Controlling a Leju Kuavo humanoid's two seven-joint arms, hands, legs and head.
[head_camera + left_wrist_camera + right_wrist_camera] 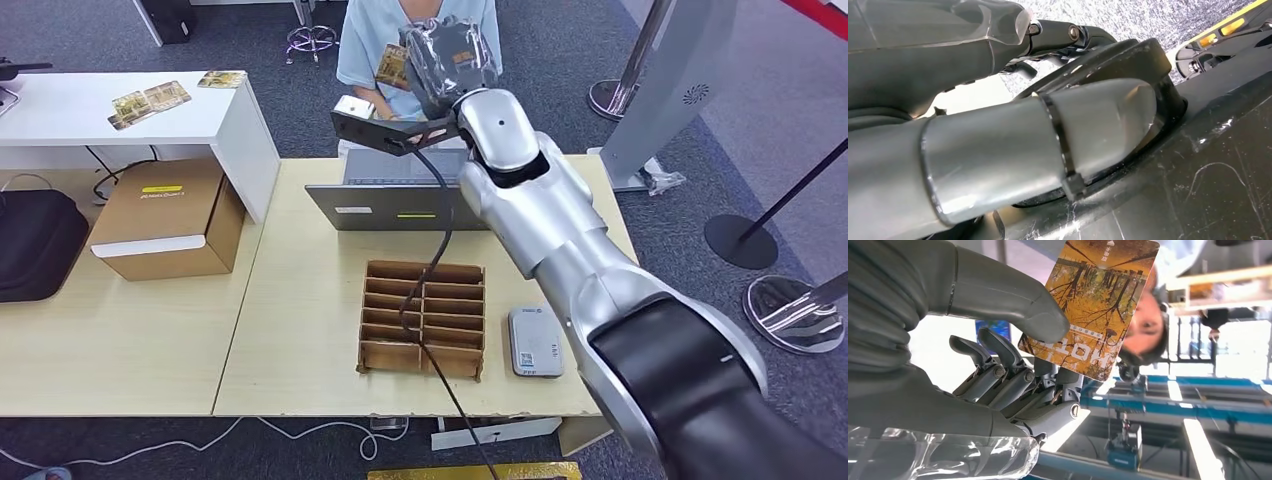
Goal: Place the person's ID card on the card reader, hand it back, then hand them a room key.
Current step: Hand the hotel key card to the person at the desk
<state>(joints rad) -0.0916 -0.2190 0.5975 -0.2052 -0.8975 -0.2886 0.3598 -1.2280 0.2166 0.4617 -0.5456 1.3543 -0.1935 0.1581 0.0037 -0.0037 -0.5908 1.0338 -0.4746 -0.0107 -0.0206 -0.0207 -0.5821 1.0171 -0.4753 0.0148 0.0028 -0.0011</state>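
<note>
One room key [1093, 305], right robot hand [1013, 365] pinching

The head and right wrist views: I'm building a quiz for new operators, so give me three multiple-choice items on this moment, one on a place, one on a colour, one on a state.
1. Where does the grey card reader lie?
A. on the white desk
B. on the wooden table, beside the slotted cardboard organizer
C. on the laptop

2. What colour dominates the room key card?
A. orange-yellow
B. blue
C. plain white

3. What is the right hand doing?
A. resting flat on the table
B. hanging with nothing in it
C. holding the card, raised toward the person

Answers: B, the reader sits just beside the organizer on the tabletop; A, the card shows autumn-toned trees; C, the thumb presses the card against the fingers.
</note>
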